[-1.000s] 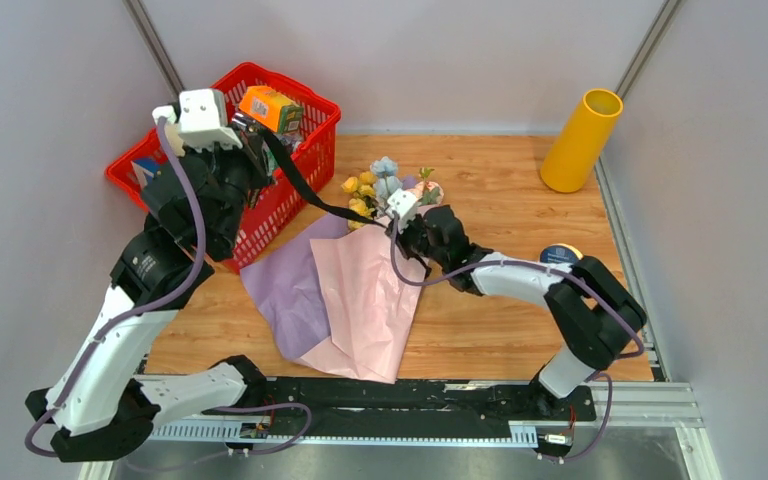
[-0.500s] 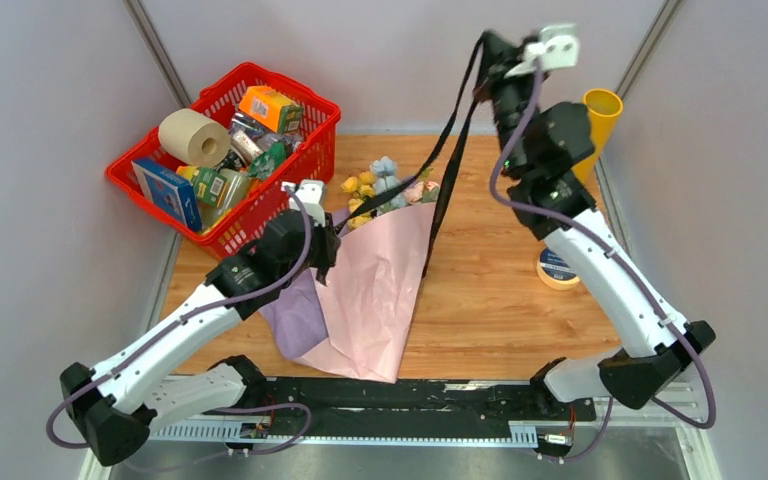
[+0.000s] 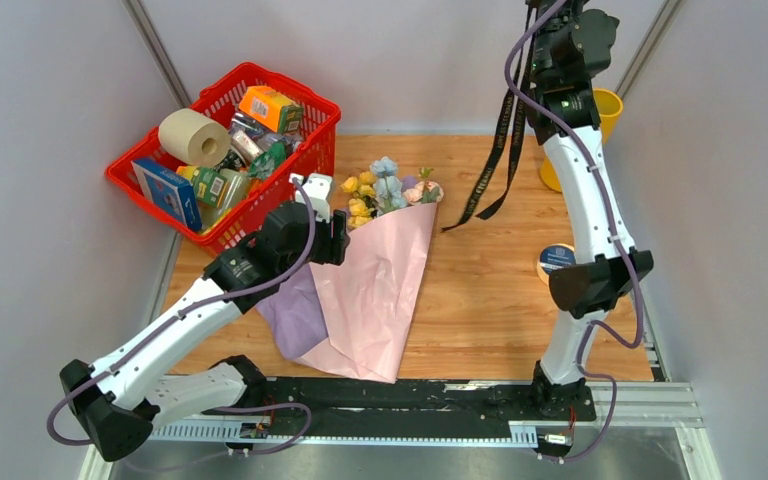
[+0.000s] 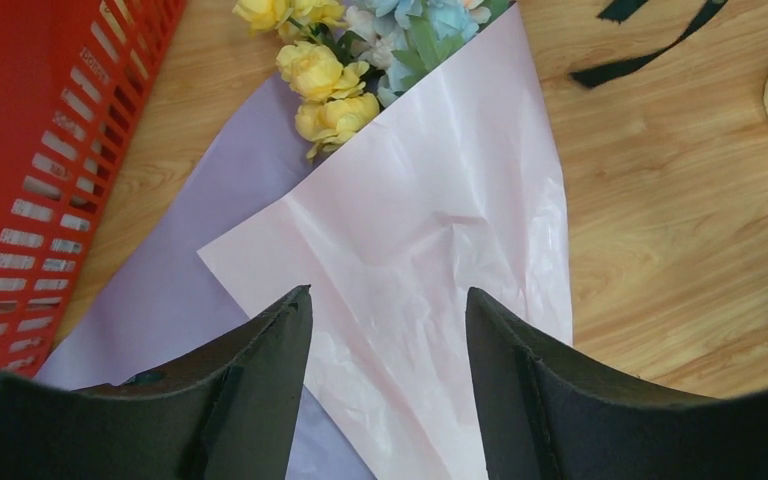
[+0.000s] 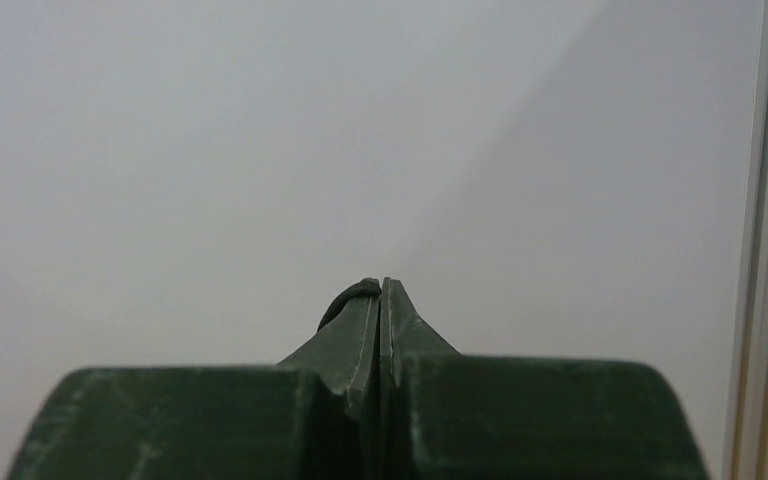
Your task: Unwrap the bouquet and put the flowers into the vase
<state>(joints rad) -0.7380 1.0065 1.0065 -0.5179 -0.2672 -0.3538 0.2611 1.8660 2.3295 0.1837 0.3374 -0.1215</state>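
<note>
Walled table (image 3: 490,300), bare boards right of centre, bouquet (image 3: 370,290) paper flat mid-table, red basket (image 3: 292,85) back-left, right arm (image 3: 585,200) upright, right gripper (image 5: 380,290) clenched on dangling black ribbon (image 3: 506,130), left gripper (image 4: 388,310) parted above paper, vase (image 3: 612,105) back-right, flowers (image 3: 388,188) at paper's top.

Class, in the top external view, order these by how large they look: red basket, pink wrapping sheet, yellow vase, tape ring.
1. red basket
2. pink wrapping sheet
3. yellow vase, though the right arm hides part of it
4. tape ring, also partly hidden
</note>
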